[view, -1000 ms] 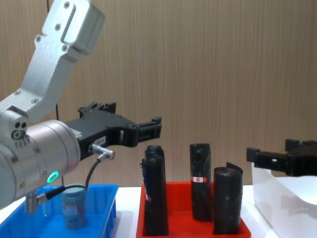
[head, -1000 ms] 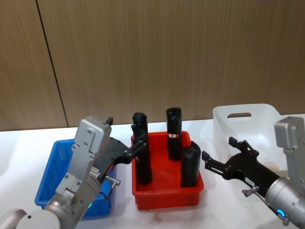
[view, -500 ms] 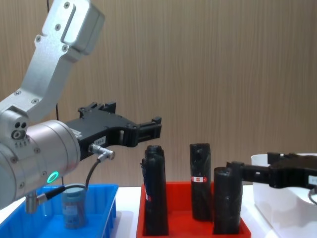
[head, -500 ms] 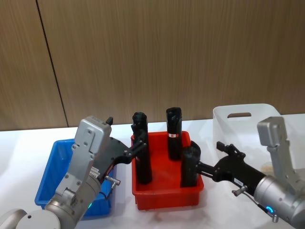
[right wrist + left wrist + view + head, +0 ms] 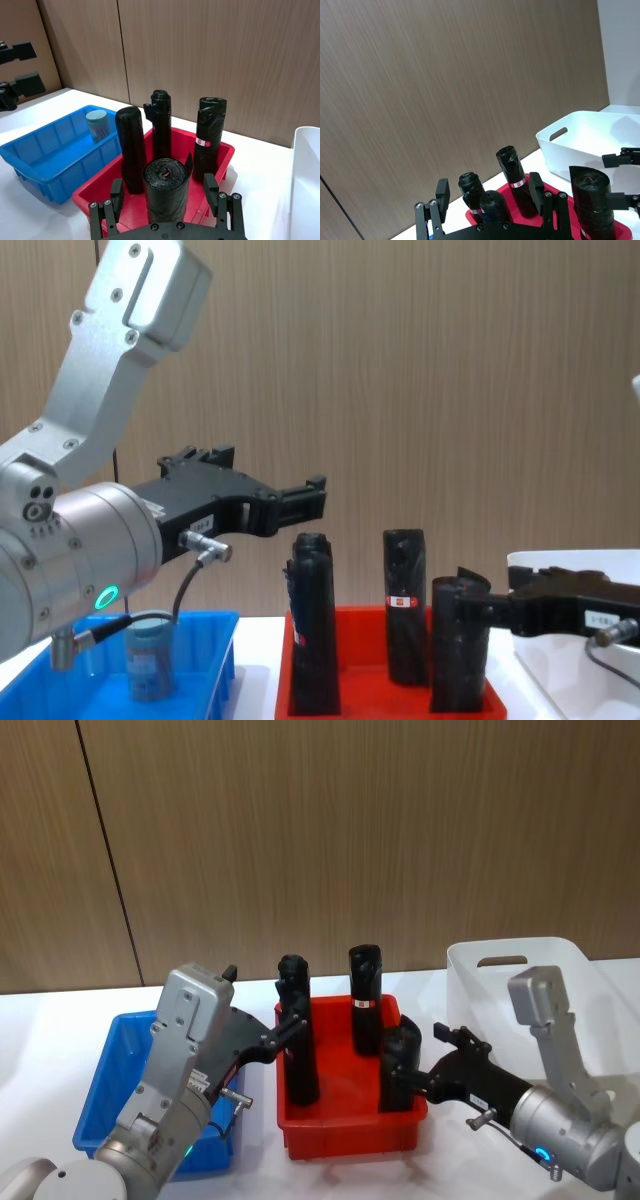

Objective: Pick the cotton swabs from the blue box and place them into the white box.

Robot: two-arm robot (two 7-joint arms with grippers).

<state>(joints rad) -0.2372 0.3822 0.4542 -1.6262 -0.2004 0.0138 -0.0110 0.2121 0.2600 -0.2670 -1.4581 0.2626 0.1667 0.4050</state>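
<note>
Wood-panel wall behind; right gripper has advanced, fingers apart, straddling a black roll in the red tray: wrong item. Left gripper open, idle.

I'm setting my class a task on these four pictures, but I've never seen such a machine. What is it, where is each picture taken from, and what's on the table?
It is a robot with two arms, each ending in a gripper with black fingers. One picture looks down from its head, one looks across from its chest, and one comes from each wrist. On the white table stand the blue box, a red tray and the white box. The blue box holds one tub of cotton swabs. The tray holds four black rolls. The left gripper hangs open in the air, holding nothing. The right gripper has its open fingers either side of the nearest black roll.
</note>
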